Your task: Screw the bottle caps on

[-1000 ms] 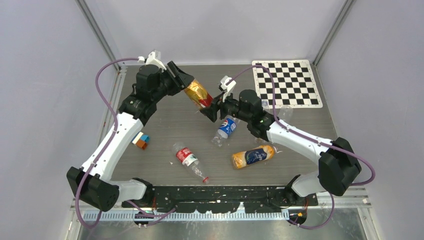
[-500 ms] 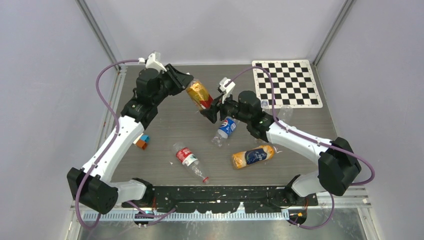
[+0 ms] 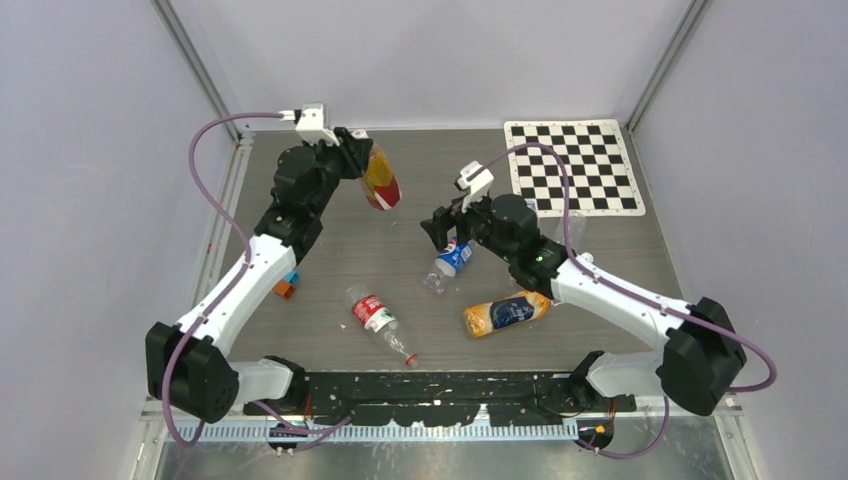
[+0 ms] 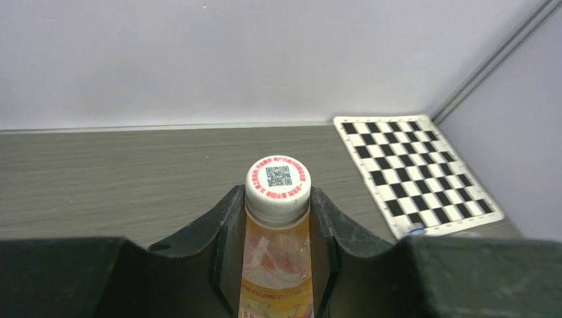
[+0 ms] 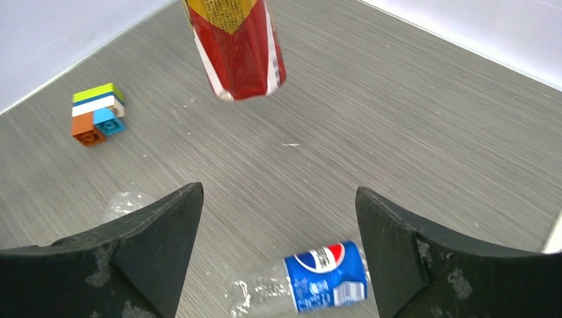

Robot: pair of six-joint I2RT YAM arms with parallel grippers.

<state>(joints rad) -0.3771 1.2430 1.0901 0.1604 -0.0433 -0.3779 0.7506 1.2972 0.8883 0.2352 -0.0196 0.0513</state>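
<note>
- Bottle caps: one white cap (image 4: 278, 184), printed with a square code ringed in red lettering, sat on the neck of a yellow-and-red bottle (image 3: 380, 180), well to the left of the checkerboard mat (image 3: 572, 168).
- The left claw (image 3: 356, 160) pinched that bottle by the neck just under the cap, one finger on each side, with the cap end toward the back wall.
- From the right wrist view the bottle's base hung tilted above the grey table (image 3: 330, 250), not touching it.
- The right claw (image 3: 437, 222) was spread wide and held nothing. It hovered nearer than the mat and to its left, between the mat and the held bottle.
- A Pepsi bottle (image 3: 449, 260) lay on its side just below the right claw; whether it bore a cap could not be told.
- A red-labelled bottle (image 3: 378, 322) lay farther from the mat, toward the near edge, with a red cap (image 3: 411, 359) on its neck.
- An orange bottle with a blue label (image 3: 507, 312) lay on its side nearer than the mat, close beside the right arm.
- A stack of toy blocks (image 3: 286, 284) sat far left of the mat, by the left arm.
</note>
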